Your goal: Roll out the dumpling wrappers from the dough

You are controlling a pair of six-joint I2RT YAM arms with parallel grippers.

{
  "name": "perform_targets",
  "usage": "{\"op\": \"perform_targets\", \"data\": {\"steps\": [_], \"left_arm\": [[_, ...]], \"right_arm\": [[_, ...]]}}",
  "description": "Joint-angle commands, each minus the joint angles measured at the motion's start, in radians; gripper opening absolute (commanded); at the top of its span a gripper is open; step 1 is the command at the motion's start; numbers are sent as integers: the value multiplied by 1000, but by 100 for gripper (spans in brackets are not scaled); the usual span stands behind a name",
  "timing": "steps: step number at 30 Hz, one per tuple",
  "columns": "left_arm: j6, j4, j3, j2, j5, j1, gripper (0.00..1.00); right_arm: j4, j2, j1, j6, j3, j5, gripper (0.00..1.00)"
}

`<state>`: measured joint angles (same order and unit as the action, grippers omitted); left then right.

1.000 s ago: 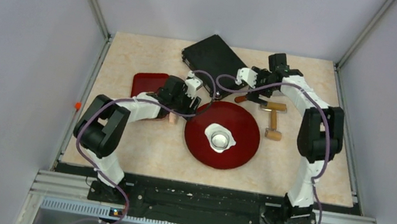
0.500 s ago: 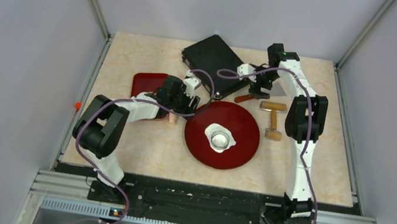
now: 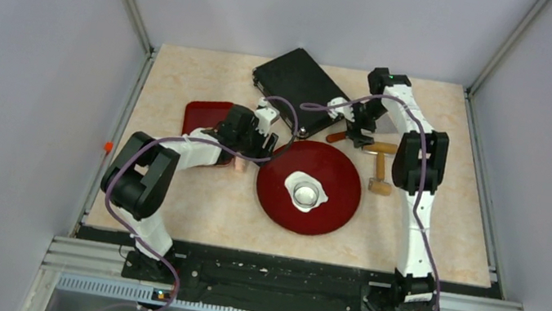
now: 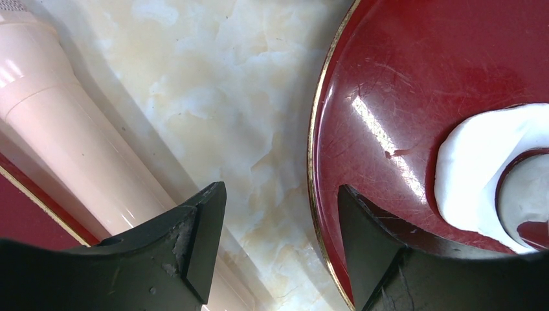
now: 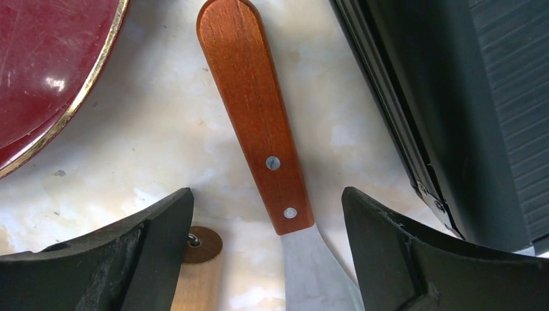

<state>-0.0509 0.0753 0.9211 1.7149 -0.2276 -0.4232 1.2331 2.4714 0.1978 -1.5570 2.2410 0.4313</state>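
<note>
While the left fingers and right fingers gape empty, dough rests on the plate.

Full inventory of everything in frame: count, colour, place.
round plate: 1, dark red, table centre
dough: 1, white ragged patch, on the plate
ring cutter: 1, clear, on the dough
square tray: 1, red, left of the plate
flat box: 1, black, far centre
spatula: 1, brown handle, metal blade, between plate and box
wooden roller: 1, tan, right of the plate
cylinder: 1, pale pink, between tray and plate
left gripper: 1, black fingers, open, at the plate's left rim
right gripper: 1, black fingers, open, straddling the spatula handle
</note>
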Motion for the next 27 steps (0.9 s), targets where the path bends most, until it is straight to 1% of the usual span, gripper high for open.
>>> {"op": "perform_targets", "data": {"steps": [1,3,6,7,8,9,12,15,17,18,19,20,21,25,27], "left_arm": [[10,28,25,-17,-1,3,69],[11,26,27,-16,1,3,69],[13,23,30,-12,4,3,69],[12,21,31,-13,4,3,69],[12,22,32,-12,5,3,69],[13,21,32,-11,5,3,69],[14,19,34,-10,6,3,68],[16,17,37,-8,8,4,68],[16,17,36,-8,9,5,68],[16,16,36,-8,9,6,68],[16,17,37,-8,8,5,68],[17,16,38,-7,10,6,68],[19,18,36,-8,8,7,68],[22,20,35,-9,5,12,68],[21,21,35,-10,3,12,68]], "right_arm": [[53,67,-7,-66,81,23,84],[97,95,-5,-90,122,16,83],[117,124,-2,-116,148,-4,80],[121,132,2,-127,147,-16,74],[121,140,7,-137,148,-32,63],[117,151,11,-142,150,-46,60],[113,174,22,-151,161,-72,60],[113,188,35,-165,167,-81,57],[112,195,44,-169,165,-93,46],[113,200,51,-170,162,-101,43],[113,206,54,-171,163,-111,34],[114,210,58,-172,162,-121,19],[108,213,62,-163,161,-132,7],[41,198,64,-126,135,-145,2],[-38,167,65,-98,91,-164,0]]}}
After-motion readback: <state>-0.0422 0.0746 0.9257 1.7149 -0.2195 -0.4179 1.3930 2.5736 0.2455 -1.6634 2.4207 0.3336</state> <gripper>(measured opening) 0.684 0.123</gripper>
